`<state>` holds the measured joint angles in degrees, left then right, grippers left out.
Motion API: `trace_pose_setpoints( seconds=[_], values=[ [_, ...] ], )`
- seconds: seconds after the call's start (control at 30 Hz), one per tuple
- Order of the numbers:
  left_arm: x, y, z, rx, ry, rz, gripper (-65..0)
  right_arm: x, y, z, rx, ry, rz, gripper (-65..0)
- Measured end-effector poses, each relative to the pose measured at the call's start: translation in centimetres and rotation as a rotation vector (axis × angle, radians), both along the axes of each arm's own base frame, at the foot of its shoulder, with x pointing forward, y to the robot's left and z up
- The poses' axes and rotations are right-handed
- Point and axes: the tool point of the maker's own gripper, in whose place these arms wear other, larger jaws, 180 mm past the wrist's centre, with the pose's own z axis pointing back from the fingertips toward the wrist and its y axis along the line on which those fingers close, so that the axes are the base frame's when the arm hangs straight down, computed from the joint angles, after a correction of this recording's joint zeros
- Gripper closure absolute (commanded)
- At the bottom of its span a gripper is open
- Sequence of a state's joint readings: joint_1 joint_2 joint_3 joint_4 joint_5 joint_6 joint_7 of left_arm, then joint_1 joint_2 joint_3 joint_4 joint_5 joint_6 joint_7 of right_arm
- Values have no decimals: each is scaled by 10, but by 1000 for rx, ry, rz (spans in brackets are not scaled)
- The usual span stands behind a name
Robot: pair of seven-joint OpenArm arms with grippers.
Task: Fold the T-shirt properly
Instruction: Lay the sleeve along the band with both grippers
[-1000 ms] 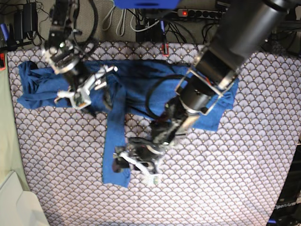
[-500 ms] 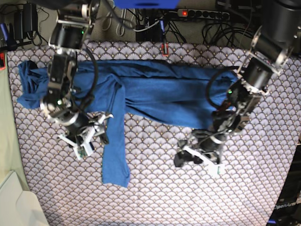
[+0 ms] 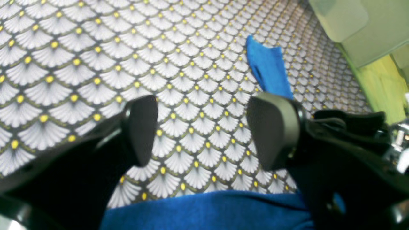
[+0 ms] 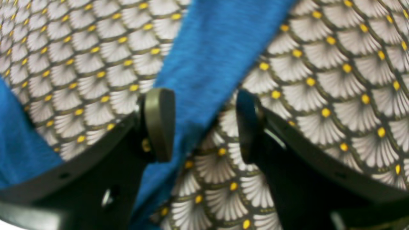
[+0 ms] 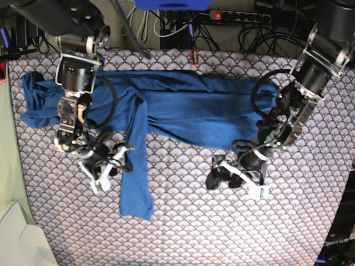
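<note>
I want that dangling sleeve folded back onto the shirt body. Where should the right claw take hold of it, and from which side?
Grip the sleeve about midway along its length, coming straight down from above. It lies flat as a narrow strip on the patterned mat, so the open right claw, now beside its edge, can straddle its width.

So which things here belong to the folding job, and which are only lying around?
For the job:
- T-shirt
- left gripper, open
- right gripper, open

Just lying about:
- patterned tablecloth
- power strip
- cables
</note>
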<state>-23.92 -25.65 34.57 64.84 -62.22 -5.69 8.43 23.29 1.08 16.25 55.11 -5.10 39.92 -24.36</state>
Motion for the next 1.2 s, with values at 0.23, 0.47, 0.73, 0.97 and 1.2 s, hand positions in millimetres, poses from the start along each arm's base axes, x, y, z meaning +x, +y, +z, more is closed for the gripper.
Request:
trace_pose_setpoints(
  seconds=[0.23, 0.47, 0.73, 0.97, 1.2],
  values=[
    [1, 19, -1, -23, 3, 66, -458, -4, -3, -15, 22, 42, -11, -315],
    [-1, 19, -2, -27, 4, 66, -458, -3, 8, -15, 40, 36, -1, -313],
    [-5, 20, -8, -26, 17, 69, -458, -3, 25, -14, 67, 34, 13, -110],
    [-10, 20, -14, -25, 33, 69, -458, 0, 42, -9, 90, 28, 28, 0],
    [-10, 21, -14, -25, 32, 70, -458, -2, 50, -9, 69, 26, 61, 0]
  ],
)
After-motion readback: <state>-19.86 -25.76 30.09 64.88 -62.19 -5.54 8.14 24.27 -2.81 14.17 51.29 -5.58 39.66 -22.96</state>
